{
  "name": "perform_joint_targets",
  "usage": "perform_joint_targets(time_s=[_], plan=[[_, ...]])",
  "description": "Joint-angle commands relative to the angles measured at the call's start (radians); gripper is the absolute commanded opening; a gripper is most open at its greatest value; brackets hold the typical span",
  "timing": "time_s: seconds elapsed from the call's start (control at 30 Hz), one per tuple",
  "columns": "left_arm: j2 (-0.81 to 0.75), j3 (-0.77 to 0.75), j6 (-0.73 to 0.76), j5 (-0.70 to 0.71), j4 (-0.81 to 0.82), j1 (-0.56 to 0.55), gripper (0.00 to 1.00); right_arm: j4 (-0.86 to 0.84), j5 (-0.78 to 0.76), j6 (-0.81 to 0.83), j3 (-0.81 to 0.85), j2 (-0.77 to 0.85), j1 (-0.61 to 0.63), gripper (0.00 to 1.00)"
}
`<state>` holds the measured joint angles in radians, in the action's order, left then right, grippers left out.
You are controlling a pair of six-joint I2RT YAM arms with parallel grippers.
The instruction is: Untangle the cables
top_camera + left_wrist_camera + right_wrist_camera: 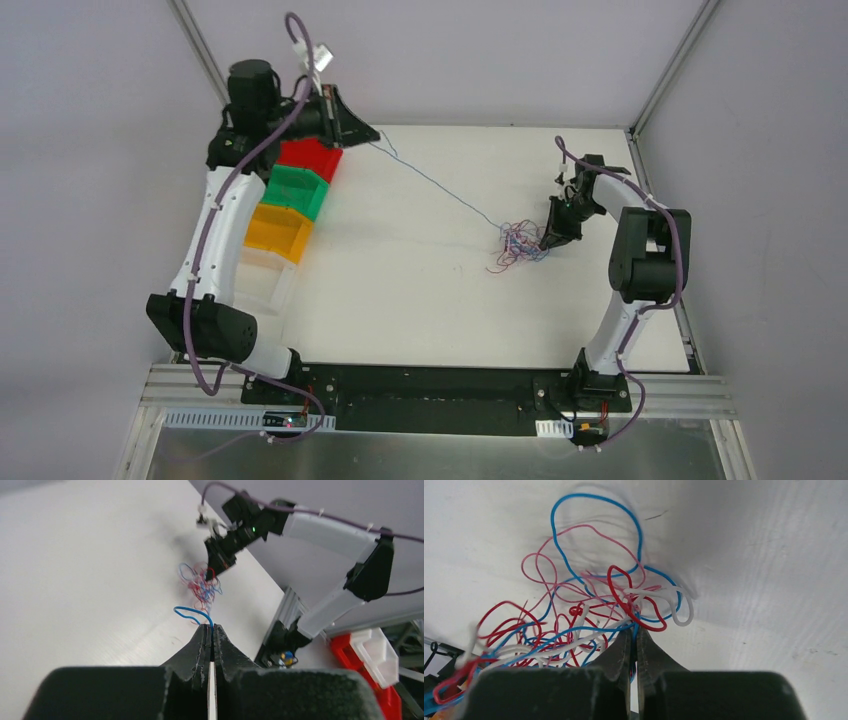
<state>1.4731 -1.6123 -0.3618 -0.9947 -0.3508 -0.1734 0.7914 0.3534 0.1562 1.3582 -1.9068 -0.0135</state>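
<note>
The tangle of red, blue and white cables lies on the counter, and I judge every position against it. My right pincer is pressed together on a few strands at the tangle's right edge, anchoring the clump. I cannot make out exactly which strands sit between its tips. My left pincer is well apart from the tangle, off to its far left, and pinches one blue cable. That cable runs almost straight from the pincer into the tangle's left side, with a small curl just ahead of the tips. I read this step as drawing that one blue strand free. To do it well, I think the pull should go slowly and directly away from the tangle along the line the cable already makes, with the right anchor firm and low. I would watch the tangle's left side. If loops there cinch, or the whole clump drags, I would ease back toward the tangle and try a different angle. So thin a wire could also slip out of the left tips.
</note>
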Motion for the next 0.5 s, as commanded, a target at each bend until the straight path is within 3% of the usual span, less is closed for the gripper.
perform_joint_targets(time_s=[0.0,0.27,0.47], plan=[[-0.008,-0.223,-0.057,-0.063,0.02,0.101,0.0,0.035,-0.08,0.047,0.01,-0.027,-0.037,0.0],[0.07,-0.575,-0.192,-0.016,0.093,0.283,0.0,0.037,-0.104,0.058,0.012,-0.021,-0.045,0.0],[0.123,-0.763,-0.308,0.038,0.173,0.355,0.0,0.035,-0.152,0.07,0.011,-0.036,-0.047,0.0]])
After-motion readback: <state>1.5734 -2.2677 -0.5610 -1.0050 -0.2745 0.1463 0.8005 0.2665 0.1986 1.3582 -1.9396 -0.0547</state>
